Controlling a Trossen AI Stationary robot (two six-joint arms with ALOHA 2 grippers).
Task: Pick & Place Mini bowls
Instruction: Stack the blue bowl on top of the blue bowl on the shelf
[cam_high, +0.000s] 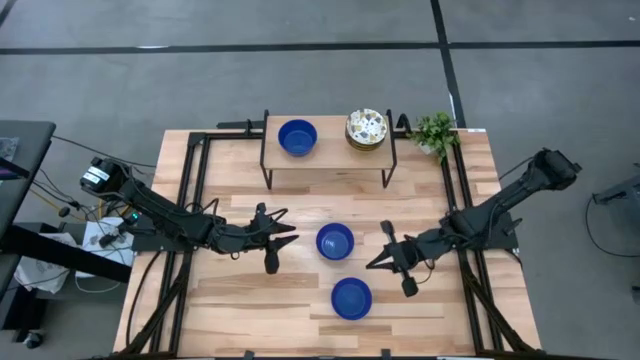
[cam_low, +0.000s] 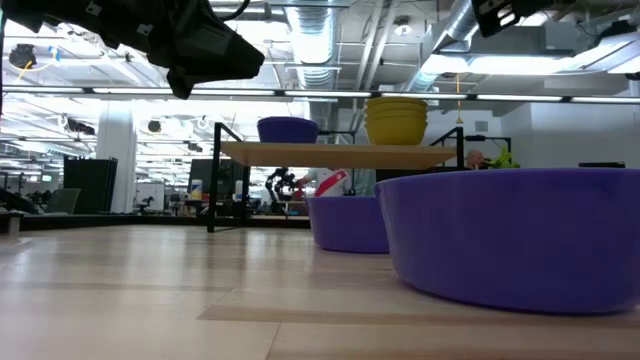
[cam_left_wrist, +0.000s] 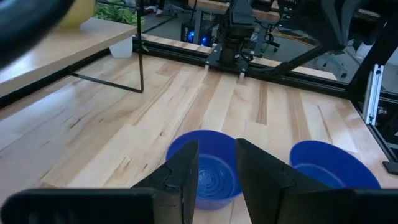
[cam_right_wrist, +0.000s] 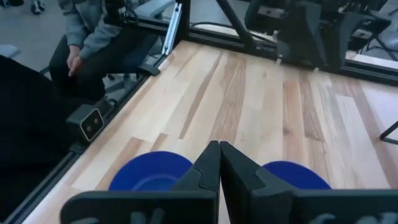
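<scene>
Two blue mini bowls stand on their bases on the wooden table: one at the middle (cam_high: 335, 241) and one closer to the near edge (cam_high: 351, 298). A third blue bowl (cam_high: 297, 137) and a stack of patterned bowls (cam_high: 367, 129) rest on the shelf (cam_high: 325, 160) at the far side. My left gripper (cam_high: 290, 236) hovers open just left of the middle bowl (cam_left_wrist: 214, 177), which shows beyond the gap between its fingers (cam_left_wrist: 217, 163). My right gripper (cam_high: 369, 265) is shut (cam_right_wrist: 219, 158) and empty, right of both table bowls, which are the near one (cam_right_wrist: 152, 171) and the middle one (cam_right_wrist: 295, 174).
A small green plant (cam_high: 435, 132) stands at the table's far right corner. The shelf's thin black legs (cam_left_wrist: 141, 56) rise from the table behind the bowls. A dark frame rail (cam_right_wrist: 118, 106) runs along the table's edge, and a person (cam_right_wrist: 84, 31) sits beyond it.
</scene>
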